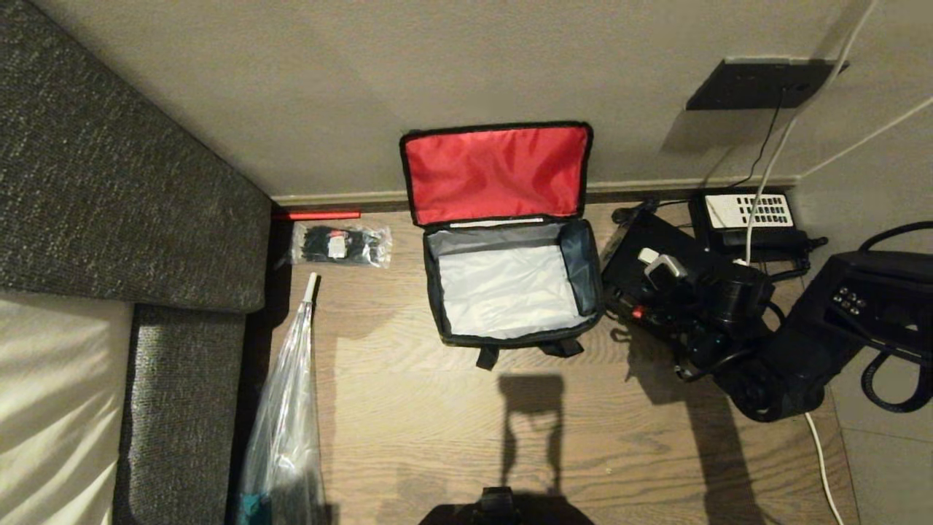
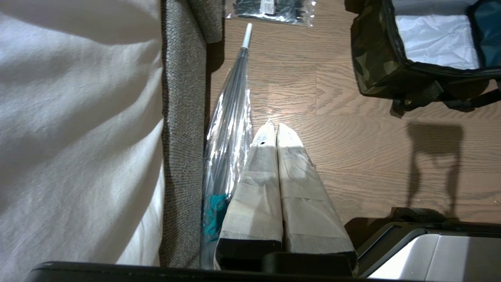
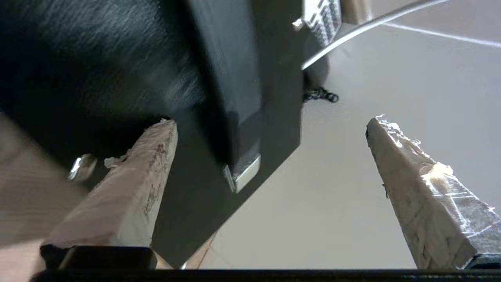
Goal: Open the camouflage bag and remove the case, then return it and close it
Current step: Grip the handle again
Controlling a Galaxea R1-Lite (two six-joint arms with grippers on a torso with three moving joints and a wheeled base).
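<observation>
One boxy green-and-black camouflage fabric bag [image 1: 510, 281] sits open on the wood floor, its red-lined lid [image 1: 496, 173] leaning back against the wall, its grey interior empty. Just beside the bag, on the side away from the sofa, lies the flat black hard case [image 1: 649, 273], apparently set down there to finish the removal step. The right gripper [image 3: 270, 156] hangs over the case with its taped fingers [image 3: 129, 184] spread wide, holding nothing. The left gripper [image 2: 276, 129], parked on the bag's sofa side near a clear folded umbrella [image 2: 229, 113], has its fingers pressed together, idle.
</observation>
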